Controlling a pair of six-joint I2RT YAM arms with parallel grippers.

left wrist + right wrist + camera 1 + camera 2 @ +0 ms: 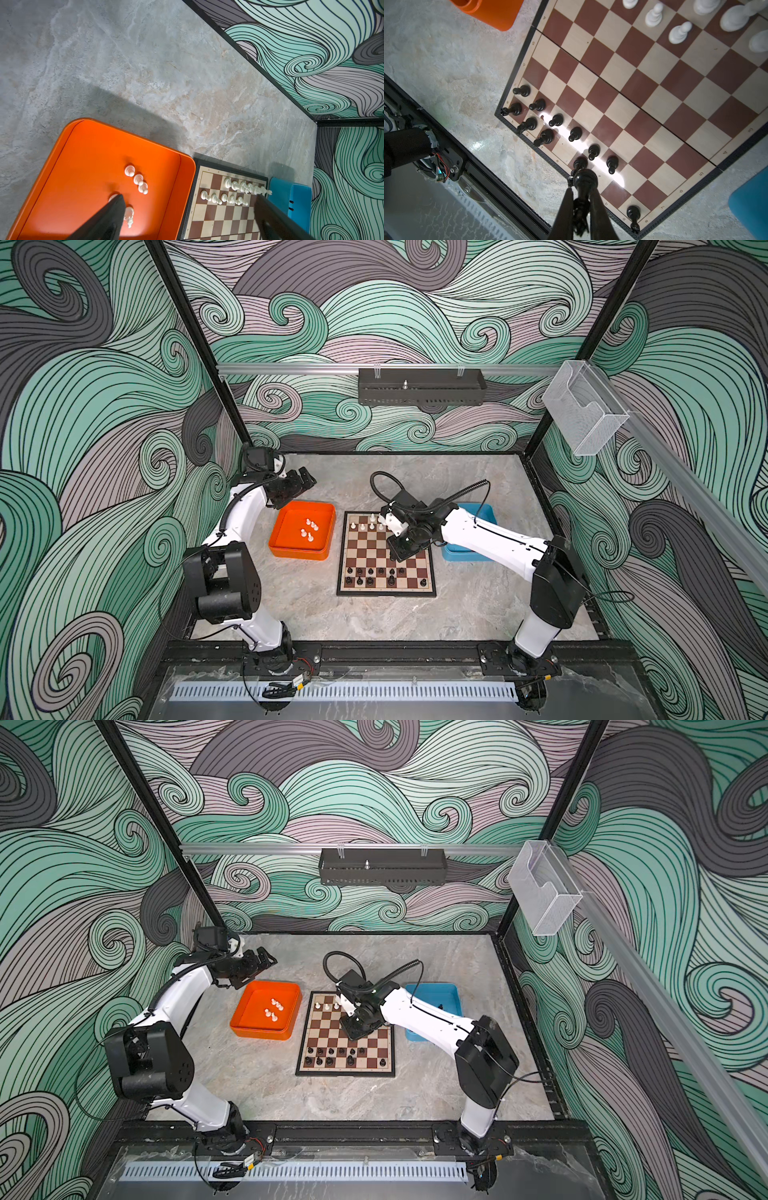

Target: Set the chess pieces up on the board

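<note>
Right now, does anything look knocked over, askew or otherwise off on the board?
Nothing stands out. The visible chess pieces on the board stand upright; the rows just have gaps. Other white pieces sit in the orange tray, and the right gripper holds a black piece.

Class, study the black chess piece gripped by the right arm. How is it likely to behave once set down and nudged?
The black piece probably tips easily: it is tall and slender over a small round base. Toppled, it would likely roll, being round-bodied. It seems rigid and light: the right gripper holds it in thin jaws without visible bending.
</note>
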